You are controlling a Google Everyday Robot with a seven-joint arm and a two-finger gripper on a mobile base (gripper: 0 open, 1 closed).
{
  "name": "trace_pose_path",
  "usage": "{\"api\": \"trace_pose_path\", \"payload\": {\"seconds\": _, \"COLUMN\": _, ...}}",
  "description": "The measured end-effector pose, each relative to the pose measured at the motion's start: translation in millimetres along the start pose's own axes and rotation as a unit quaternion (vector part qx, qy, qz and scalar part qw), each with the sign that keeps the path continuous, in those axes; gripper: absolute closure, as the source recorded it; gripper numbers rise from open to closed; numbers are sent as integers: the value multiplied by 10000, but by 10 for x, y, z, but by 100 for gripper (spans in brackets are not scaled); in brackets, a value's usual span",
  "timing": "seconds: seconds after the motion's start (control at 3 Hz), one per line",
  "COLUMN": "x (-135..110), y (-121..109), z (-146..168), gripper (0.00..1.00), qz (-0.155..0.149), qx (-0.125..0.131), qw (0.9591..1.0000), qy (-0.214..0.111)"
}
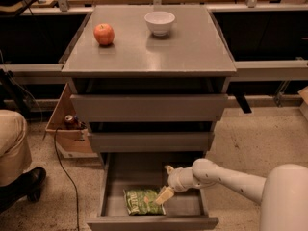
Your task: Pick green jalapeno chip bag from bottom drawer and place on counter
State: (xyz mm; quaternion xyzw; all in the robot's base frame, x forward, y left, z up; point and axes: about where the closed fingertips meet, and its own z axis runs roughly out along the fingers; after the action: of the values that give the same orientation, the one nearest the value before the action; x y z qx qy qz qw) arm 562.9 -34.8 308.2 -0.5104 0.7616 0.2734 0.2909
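The green jalapeno chip bag [142, 201] lies flat on the floor of the open bottom drawer [185, 207], toward its front. My gripper [164, 195] reaches into the drawer from the right, on a white arm. Its tip is at the bag's right edge, just above it or touching it; I cannot tell which. The grey counter [192, 47] tops the drawer cabinet, above two shut drawers.
A red apple [104, 34] and a white bowl [160, 22] stand on the counter's back part. A cardboard box [67, 129] with a can and a cable lies on the floor left of the cabinet. A person's leg and shoe [19, 177] are at far left.
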Motion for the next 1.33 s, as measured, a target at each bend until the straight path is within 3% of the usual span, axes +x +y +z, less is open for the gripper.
{"api": "trace_pose_path", "payload": {"seconds": 0.33, "x": 274, "y": -182, "z": 487, "gripper": 0, "qz": 237, "qx": 0, "qw": 9994, "qy": -267}}
{"api": "trace_pose_path", "payload": {"seconds": 1.0, "x": 762, "y": -323, "z": 1495, "gripper": 1, "qz": 601, "qx": -258, "qw": 9960, "qy": -601}}
{"api": "trace_pose_path", "payload": {"seconds": 1.33, "x": 884, "y": -305, "z": 1743, "gripper": 21, "qz": 646, "qx": -347, "qw": 9951, "qy": -669}}
